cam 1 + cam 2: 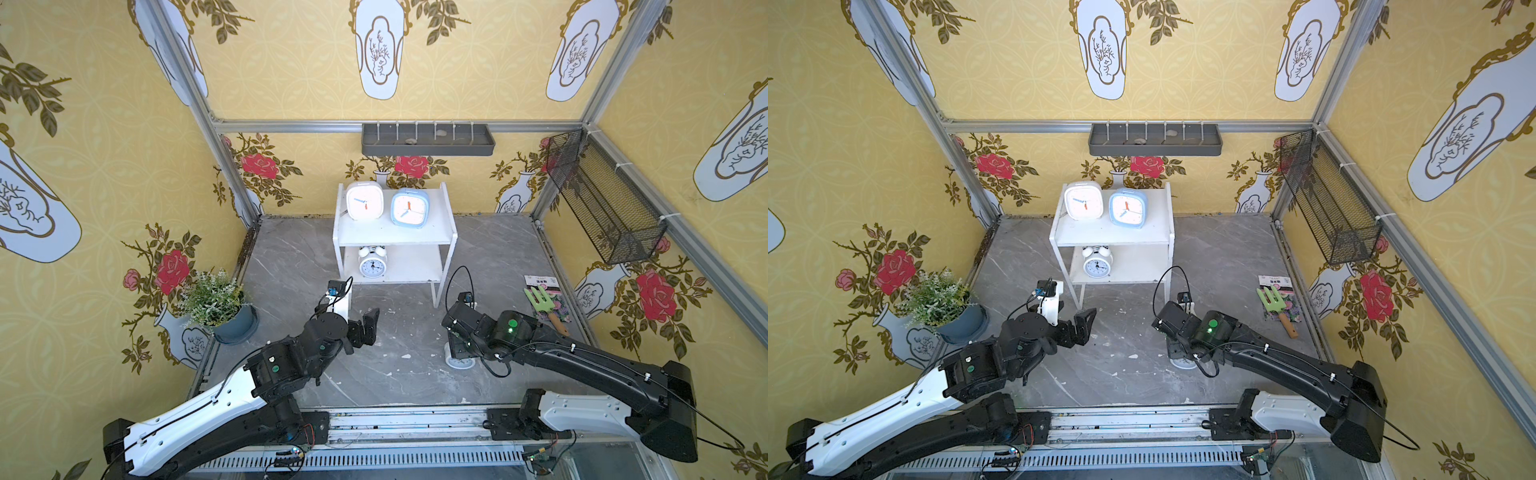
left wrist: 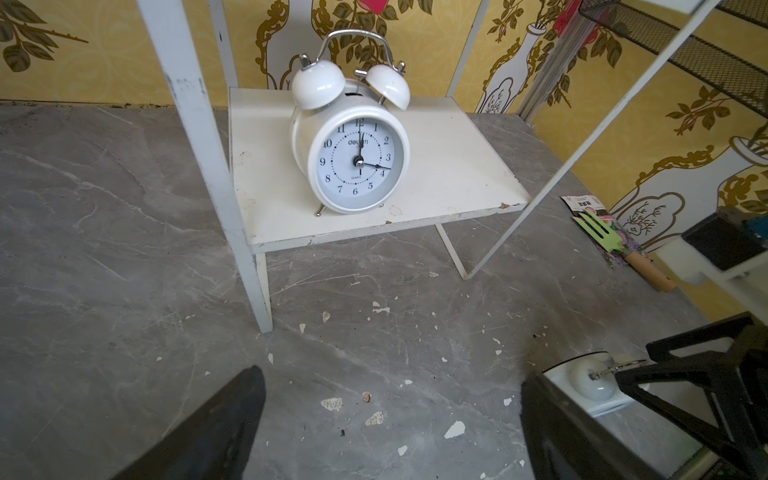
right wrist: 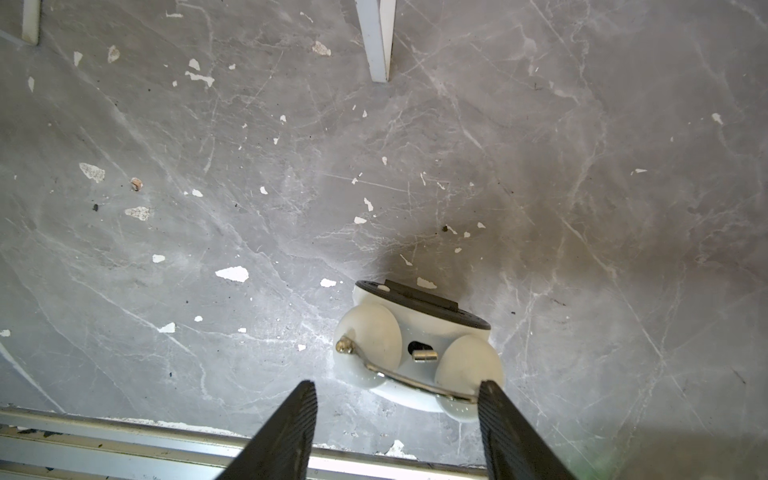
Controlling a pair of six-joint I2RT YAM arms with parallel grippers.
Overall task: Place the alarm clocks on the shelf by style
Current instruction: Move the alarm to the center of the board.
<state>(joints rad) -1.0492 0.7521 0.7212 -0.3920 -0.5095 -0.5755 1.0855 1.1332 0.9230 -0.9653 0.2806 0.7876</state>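
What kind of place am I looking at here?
Probably a staged robot test cell dressed as a home corner, not a real room: floral wallpaper panels sit in an aluminium frame, robot arms are mounted on a front rail, and a white shelf and potted plant stand on marble-look flooring.

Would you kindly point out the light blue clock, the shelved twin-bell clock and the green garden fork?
light blue clock (image 1: 409, 208): in a top view, on its dial.
shelved twin-bell clock (image 2: 358, 165): left wrist view, centre of its dial.
green garden fork (image 1: 539, 302): in a top view, on its green head.
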